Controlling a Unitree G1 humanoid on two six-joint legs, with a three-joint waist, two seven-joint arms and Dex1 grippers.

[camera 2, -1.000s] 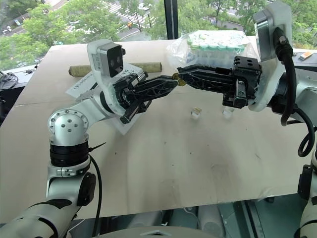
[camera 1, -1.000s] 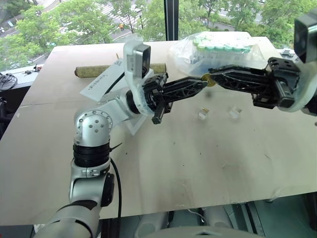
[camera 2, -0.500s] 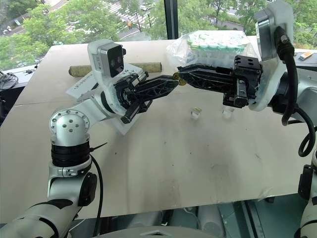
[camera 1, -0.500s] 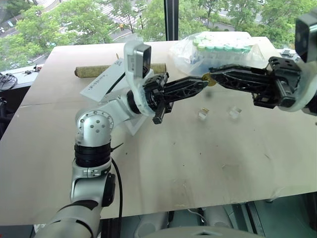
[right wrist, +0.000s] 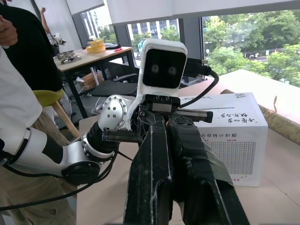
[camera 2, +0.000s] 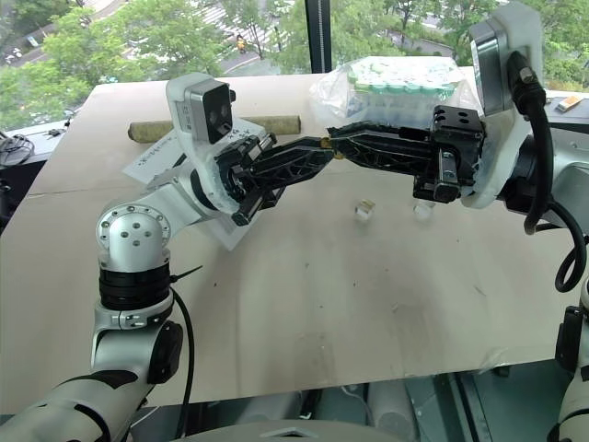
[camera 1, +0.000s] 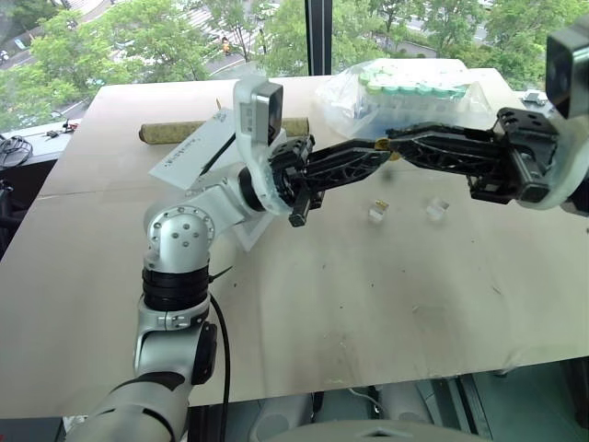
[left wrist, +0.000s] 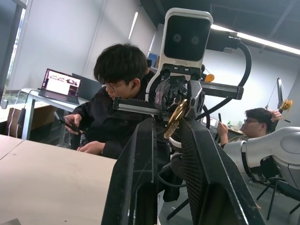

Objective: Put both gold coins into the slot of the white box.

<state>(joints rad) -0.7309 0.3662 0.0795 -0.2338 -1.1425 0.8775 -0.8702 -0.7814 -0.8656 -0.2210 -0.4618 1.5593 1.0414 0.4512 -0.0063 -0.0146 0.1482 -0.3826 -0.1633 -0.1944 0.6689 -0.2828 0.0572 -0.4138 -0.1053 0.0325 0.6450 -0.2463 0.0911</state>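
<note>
Over the table [camera 1: 322, 304] the left end effector [camera 1: 379, 157] has eased wider around the gold coin [left wrist: 176, 117]; whether it grips, I cannot tell. Closed, the right end effector [camera 1: 398, 147] pinches the coin, suggesting a handover before the white box [right wrist: 234, 136]

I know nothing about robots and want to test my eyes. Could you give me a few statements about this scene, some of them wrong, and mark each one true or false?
1. The robot's two arms meet in mid-air above the table. True.
2. A gold coin sits where they meet. True.
3. The white box is lifted off the table. False: it stands on the table.
4. The two clear blocks lie inside the bag. False: they lie on the bare table, in front of the bag.
</note>
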